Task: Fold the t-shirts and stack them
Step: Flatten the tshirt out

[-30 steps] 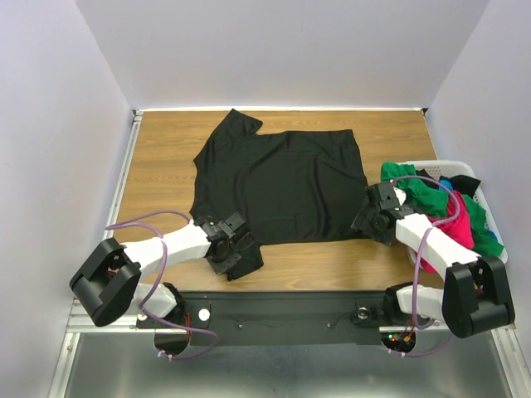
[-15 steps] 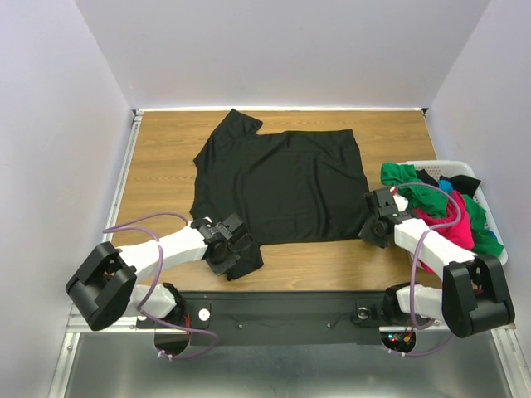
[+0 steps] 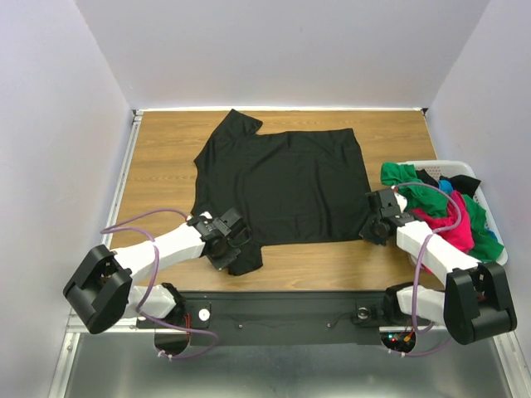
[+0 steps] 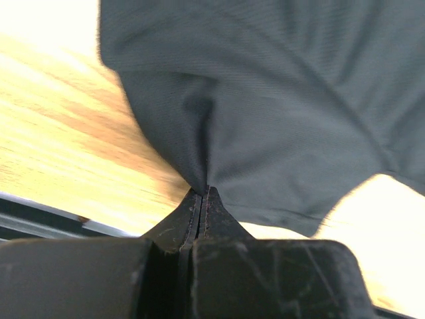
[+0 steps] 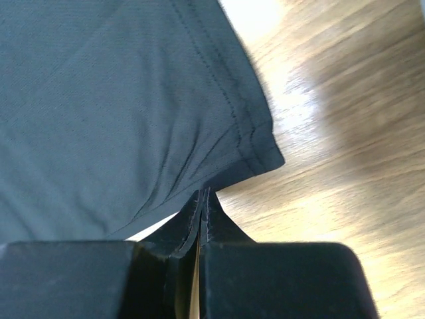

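A large black t-shirt [image 3: 278, 186] lies spread flat across the wooden table [image 3: 166, 149]. At its near-left sleeve corner my left gripper [image 3: 232, 243] is shut on a pinch of the black cloth [image 4: 199, 133]. My right gripper [image 3: 375, 222] is shut on the shirt's near-right hem corner [image 5: 252, 149], its jaws pressed together with the hem edge between the tips [image 5: 202, 193]. Green [image 3: 423, 197], magenta-pink [image 3: 452, 228], blue and black t-shirts are heaped in the basket at the right.
The white plastic basket [image 3: 489, 217] stands at the table's right edge, close beside my right arm. A metal rail [image 3: 124, 178] runs along the table's left side. Grey walls close in the back and both sides.
My right gripper has closed onto the near-right hem corner of the black shirt. My left gripper, still shut on the sleeve corner, has shifted slightly up and away from the front edge.
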Robot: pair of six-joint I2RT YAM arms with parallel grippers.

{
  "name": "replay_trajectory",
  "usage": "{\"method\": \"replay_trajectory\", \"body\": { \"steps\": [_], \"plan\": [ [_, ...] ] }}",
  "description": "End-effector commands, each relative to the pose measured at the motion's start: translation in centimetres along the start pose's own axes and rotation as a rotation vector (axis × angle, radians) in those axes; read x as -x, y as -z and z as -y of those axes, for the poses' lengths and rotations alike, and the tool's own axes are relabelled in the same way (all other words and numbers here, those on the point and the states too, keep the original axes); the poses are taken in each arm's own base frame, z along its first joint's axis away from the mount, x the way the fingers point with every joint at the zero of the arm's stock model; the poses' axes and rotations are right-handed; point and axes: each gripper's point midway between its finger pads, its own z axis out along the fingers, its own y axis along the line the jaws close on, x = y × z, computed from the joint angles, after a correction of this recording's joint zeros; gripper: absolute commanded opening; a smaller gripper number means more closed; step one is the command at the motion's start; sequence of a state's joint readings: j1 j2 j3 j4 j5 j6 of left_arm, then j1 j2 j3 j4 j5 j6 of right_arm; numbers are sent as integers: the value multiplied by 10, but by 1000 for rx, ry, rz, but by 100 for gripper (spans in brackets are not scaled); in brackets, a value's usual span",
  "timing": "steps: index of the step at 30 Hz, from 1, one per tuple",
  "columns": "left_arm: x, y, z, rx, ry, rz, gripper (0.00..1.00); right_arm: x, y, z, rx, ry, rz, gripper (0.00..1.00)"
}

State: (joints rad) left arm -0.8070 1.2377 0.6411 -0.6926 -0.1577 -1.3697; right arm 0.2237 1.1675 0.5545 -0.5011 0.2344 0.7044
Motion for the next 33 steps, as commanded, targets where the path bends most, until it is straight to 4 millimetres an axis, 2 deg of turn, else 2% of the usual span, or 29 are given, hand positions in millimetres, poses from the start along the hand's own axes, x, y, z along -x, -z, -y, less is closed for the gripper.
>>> {"method": "replay_trajectory", "body": {
  "steps": [1,3,5,8,10,11,13,15,18,23,28,33],
  "plan": [
    [20,17,26,-63,7,50,0,25,11,-25,92,-9,59,1],
    [28,24,35,-86,7,71,0,30,14,-30,103,-6,67,1],
    [41,28,39,-101,34,96,0,36,16,-33,109,-2,78,1],
    [64,42,55,-172,42,140,0,43,19,-39,121,8,88,1],
    [68,46,61,-192,36,147,0,38,18,-35,109,14,74,1],
    [70,46,63,-197,33,151,0,31,14,-28,87,10,62,5],
    [70,45,62,-184,17,153,0,31,11,-18,44,-20,87,16],
    [67,40,57,-159,7,142,0,31,8,-14,21,-23,93,18],
    [60,33,53,-160,3,114,0,30,3,-9,-15,-20,86,35],
    [53,30,43,-172,23,103,0,26,-8,3,-97,-32,80,38],
    [56,34,38,-183,47,125,0,27,-11,5,-118,-40,83,50],
    [58,35,37,-177,48,134,0,23,-12,8,-122,-41,74,51]
  ]
}}
